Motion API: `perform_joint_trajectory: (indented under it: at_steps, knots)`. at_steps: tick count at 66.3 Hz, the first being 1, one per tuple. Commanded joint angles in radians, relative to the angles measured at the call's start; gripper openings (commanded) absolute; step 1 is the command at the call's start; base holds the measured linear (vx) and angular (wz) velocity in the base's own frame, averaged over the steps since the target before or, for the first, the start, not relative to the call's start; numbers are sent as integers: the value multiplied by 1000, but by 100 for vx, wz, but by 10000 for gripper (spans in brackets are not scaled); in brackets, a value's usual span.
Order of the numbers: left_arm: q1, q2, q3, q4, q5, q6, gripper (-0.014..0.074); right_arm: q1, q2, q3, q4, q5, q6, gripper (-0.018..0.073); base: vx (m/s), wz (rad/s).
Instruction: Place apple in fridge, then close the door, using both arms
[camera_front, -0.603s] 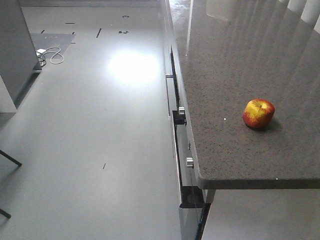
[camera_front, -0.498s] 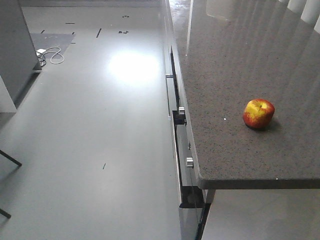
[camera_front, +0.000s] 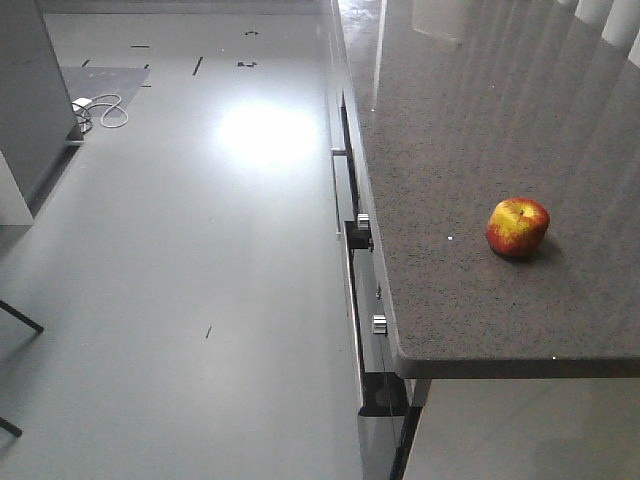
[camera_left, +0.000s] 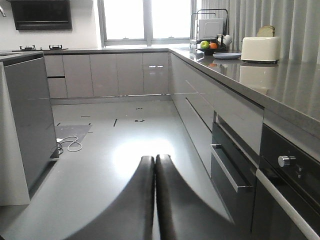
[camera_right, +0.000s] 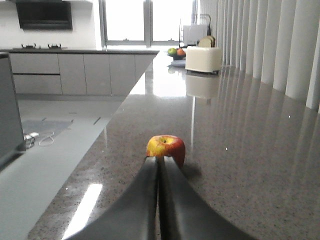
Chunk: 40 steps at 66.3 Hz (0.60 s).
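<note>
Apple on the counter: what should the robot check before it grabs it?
1. The apple sits alone on the counter, nothing touching it: ok.
2. The apple is straight ahead of the right jaws: ok.
3. The right jaws are open for grabbing: not ok, they are shut.
4. The left jaws are empty: ok, shut on nothing.
5. The fridge door is open: cannot tell.

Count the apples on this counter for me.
1. The apple sits alone on the counter, toward its near end, ahead of the shut right gripper. A green fruit and an orange one by the far toaster are too small to identify.
</note>
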Motion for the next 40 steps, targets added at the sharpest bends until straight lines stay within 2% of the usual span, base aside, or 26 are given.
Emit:
perform_joint_trajectory:
  at_steps: [1,13,21,28,40]
  knots:
    - [3,-14,-17,-1,-74,-5,-6,0,86,-127,0,64,3,-3,0,0]
    - [3,-14,-17,-1,-74,-5,-6,0,260,-306,0,308,3,20,0,0]
    - [3,-14,-17,-1,-74,-5,-6,0,387,-399,0,427,-7,83,0,0]
    - [3,-14,-17,-1,-74,-5,-6,0,488,-464,2,489,-31,195,0,0]
    - [3,-14,-17,-1,-74,-5,-6,0,641,-529,3,512,-36,422,0,0]
